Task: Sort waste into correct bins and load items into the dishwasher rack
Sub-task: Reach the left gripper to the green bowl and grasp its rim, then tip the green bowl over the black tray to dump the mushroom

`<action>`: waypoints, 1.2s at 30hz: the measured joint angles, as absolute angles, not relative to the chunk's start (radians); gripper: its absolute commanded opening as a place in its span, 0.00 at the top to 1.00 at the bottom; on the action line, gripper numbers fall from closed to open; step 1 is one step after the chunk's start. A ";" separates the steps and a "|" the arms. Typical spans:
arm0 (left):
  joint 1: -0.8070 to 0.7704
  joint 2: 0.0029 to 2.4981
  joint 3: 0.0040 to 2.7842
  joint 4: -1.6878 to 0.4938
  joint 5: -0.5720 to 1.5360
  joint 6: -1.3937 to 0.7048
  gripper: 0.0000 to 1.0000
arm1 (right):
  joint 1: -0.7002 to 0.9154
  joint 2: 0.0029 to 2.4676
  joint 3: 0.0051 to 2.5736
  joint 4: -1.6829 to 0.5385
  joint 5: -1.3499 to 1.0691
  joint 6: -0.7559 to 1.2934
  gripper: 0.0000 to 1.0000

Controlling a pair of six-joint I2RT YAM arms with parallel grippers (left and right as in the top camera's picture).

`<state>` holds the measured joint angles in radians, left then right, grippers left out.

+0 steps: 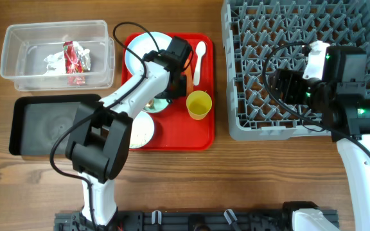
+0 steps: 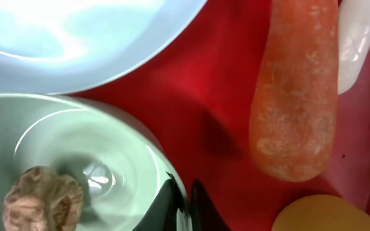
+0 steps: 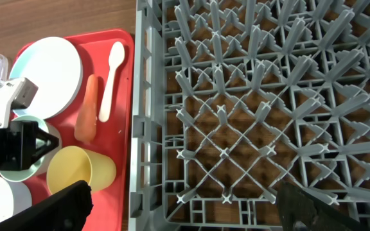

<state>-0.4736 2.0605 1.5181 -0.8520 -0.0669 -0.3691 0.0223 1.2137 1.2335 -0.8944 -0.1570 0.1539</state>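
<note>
Because the left arm lies across the red tray [image 1: 201, 138] in the overhead view, the carrot [image 2: 294, 96] and one bowl [image 2: 76, 141] are partly hidden there; the wrist views show them. The left gripper [image 2: 184, 204] has its two dark fingers clamped together on that bowl's thin rim, on the side towards the carrot. Only the fingertips show, cut off at the picture's lower edge. Inside the glossy, pale bowl sits a wrinkled brown lump [image 2: 44, 199] that I cannot identify.

The single carrot is stubby, orange and dusty-skinned. It lies flat on the tray between the bowl and the one white plastic spoon [image 1: 199, 61], which is by the tray's far right corner. One round pale-blue plate [image 1: 137, 54] sits at the tray's far edge and one yellow cup [image 1: 198, 104] near its right edge. A second bowl [image 1: 143, 131] is at the near edge, half covered by the arm, its contents too pale to make out.

The right gripper [image 3: 185, 189] hangs above the grey rack [image 1: 236, 128], fingers spread wide. The rack is a square plastic grid of upright pegs at the table's [image 1: 236, 186] far right corner, cropped by the frame.

At the far left corner, a clear tub [image 1: 18, 38] holds one crinkled red wrapper [image 1: 76, 58] and one crumpled white tissue [image 1: 51, 62]. A shallow black tray [image 1: 44, 125] sits just beside it along the left edge.
</note>
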 measured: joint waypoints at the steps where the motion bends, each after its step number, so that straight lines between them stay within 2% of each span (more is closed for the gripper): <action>1: -0.474 2.059 1.518 -0.852 -0.070 -0.374 0.96 | 0.022 1.214 1.234 -0.894 -0.157 0.155 0.06; 9: -0.476 2.027 1.516 -0.882 -0.070 -0.396 0.96 | 0.022 1.214 1.234 -0.894 -0.157 0.172 0.06; 17: -0.433 1.739 1.575 -1.053 -0.039 -0.396 0.96 | 0.022 1.214 1.234 -0.894 -0.157 0.172 0.06; 20: -0.332 1.642 1.583 -1.142 -0.025 -0.393 0.96 | 0.022 1.214 1.234 -0.894 -0.159 0.172 0.06; 25: -0.078 1.625 1.583 -1.245 0.092 -0.309 0.96 | 0.022 1.214 1.234 -0.894 -0.161 0.172 0.06; 32: 0.319 1.625 1.565 -1.265 0.434 -0.039 0.96 | 0.022 1.214 1.234 -0.886 -0.164 0.172 0.06; 36: 0.526 1.633 1.489 -1.226 0.698 0.102 0.96 | 0.022 1.214 1.234 -0.882 -0.164 0.172 0.06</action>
